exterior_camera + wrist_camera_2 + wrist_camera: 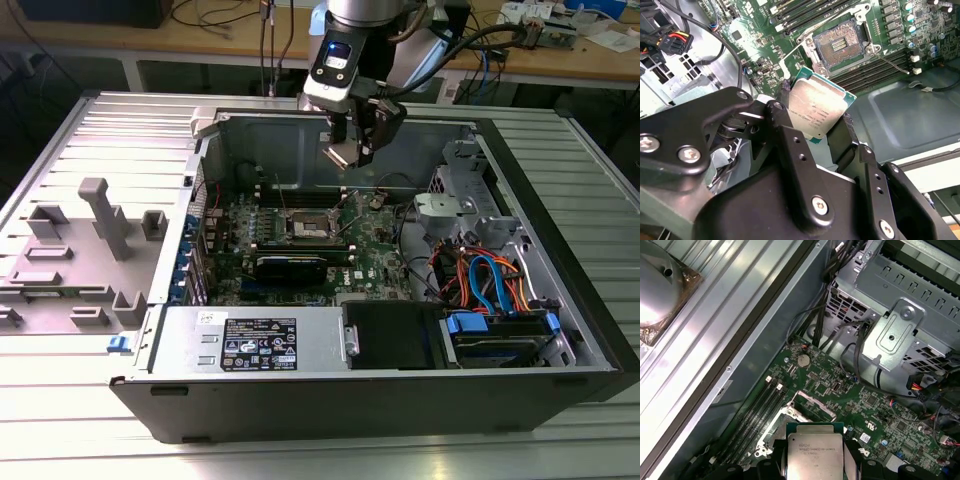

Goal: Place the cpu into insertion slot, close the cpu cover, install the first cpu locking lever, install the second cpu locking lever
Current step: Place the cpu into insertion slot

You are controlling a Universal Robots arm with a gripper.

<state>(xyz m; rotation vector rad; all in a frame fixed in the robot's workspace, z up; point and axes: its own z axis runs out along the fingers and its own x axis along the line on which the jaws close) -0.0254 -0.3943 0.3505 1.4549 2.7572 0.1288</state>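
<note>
My gripper hangs over the open computer case, shut on the cpu, a flat square chip with a silvery top. In both wrist views the black fingers clamp the chip by two opposite edges, the cpu tilted in the second and the cpu level in the first. The insertion slot sits on the green motherboard below and a little toward the case's front. Its dark centre lies uncovered inside a silvery rim. A thin metal lever runs beside the socket.
Long memory slots flank the socket and a black heatsink bar lies in front of it. A metal drive cage and coloured cables fill the exterior view's right. A grey fixture plate stands outside the case.
</note>
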